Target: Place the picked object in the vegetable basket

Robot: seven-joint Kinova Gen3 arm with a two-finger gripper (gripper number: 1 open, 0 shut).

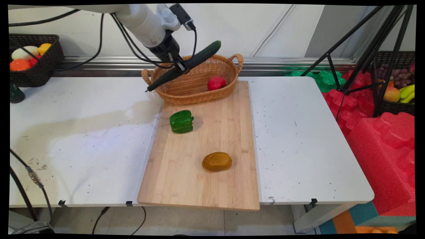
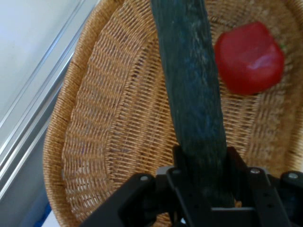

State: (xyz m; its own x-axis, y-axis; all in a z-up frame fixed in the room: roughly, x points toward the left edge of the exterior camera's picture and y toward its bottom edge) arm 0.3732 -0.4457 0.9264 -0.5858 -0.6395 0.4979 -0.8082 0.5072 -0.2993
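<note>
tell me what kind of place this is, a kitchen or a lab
Probably a robot lab staged as a kitchen, not a real one. The gripper holds a cucumber over a wicker basket on a white table, with tripod legs and red foam blocks alongside.

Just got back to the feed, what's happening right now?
The gripper is shut on a cucumber, holding it tilted in the air over the wicker basket. A red pepper lies in the basket. A green pepper and a potato sit on the cutting board.
</note>
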